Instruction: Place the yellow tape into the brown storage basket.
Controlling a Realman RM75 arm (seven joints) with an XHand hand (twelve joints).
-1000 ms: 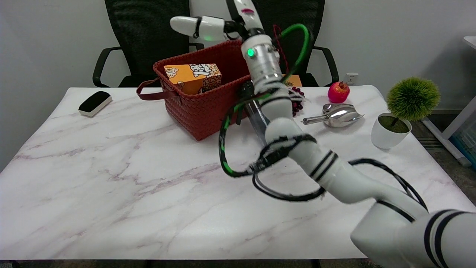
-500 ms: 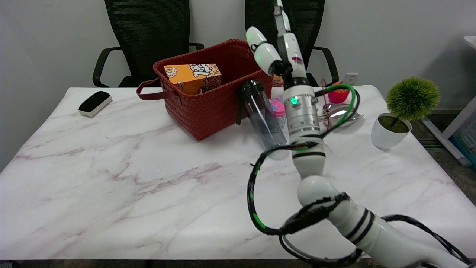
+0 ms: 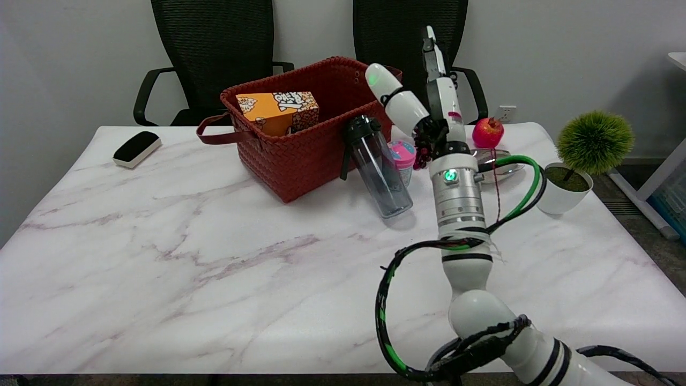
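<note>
In the head view, the yellow tape cannot be made out anywhere, so neither its place nor the way its long axis points can be told. The near wall of the reddish-brown woven storage basket (image 3: 300, 155) hides the basket floor.

The basket stands at 12 o'clock on the white marble-patterned counter (image 3: 161, 241), with a strap handle at its 9 o'clock end and an orange printed cardboard box (image 3: 278, 110) showing above the rim.

The right hand (image 3: 429, 110) is raised at 1 o'clock, above the counter. Its fingers (image 3: 387, 91) are released and spread apart, with nothing visible in them. The palm side is hard to read.

The white arm and its green and black cables cover part of a shiny metal scoop (image 3: 506, 163) and a dark red cluster beside the wrist.

A clear plastic bottle with a black lid (image 3: 378, 171) leans against the basket's 3 o'clock corner. Just beside the bottle is a small pink-lidded cup (image 3: 402, 155).

A round red fruit (image 3: 487, 132) sits at 2 o'clock. At 3 o'clock is a white pot holding a fuzzy green ball plant (image 3: 573, 171). A black-topped white block (image 3: 136, 147) lies at 10 o'clock.
</note>
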